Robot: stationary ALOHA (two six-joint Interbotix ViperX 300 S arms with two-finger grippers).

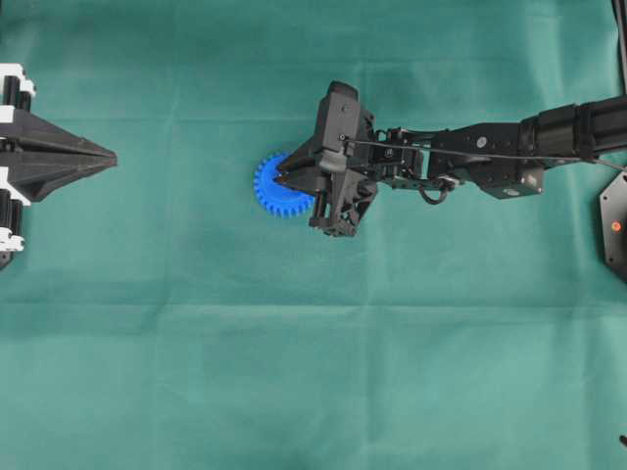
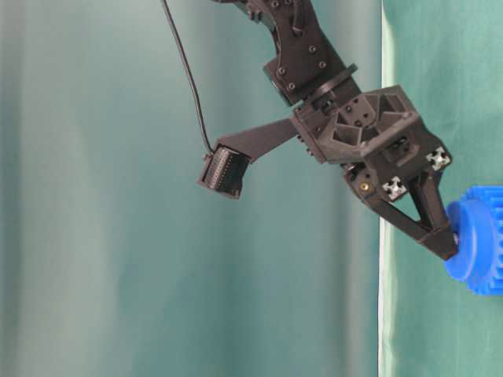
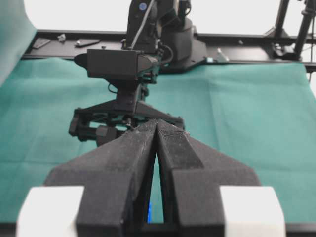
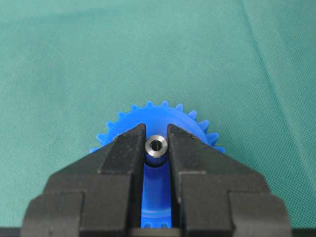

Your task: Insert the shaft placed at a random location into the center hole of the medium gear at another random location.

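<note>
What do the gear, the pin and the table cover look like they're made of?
Gear: likely plastic, uniformly bright blue, matte moulded teeth. Pin: likely metal, shiny silver-grey with sharp highlights. Cover: seemingly green fabric, with creases and fine texture.

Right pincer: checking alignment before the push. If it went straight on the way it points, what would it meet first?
Most likely the medium gear: the right pincer, shut on the shaft, points down at its hub.
</note>
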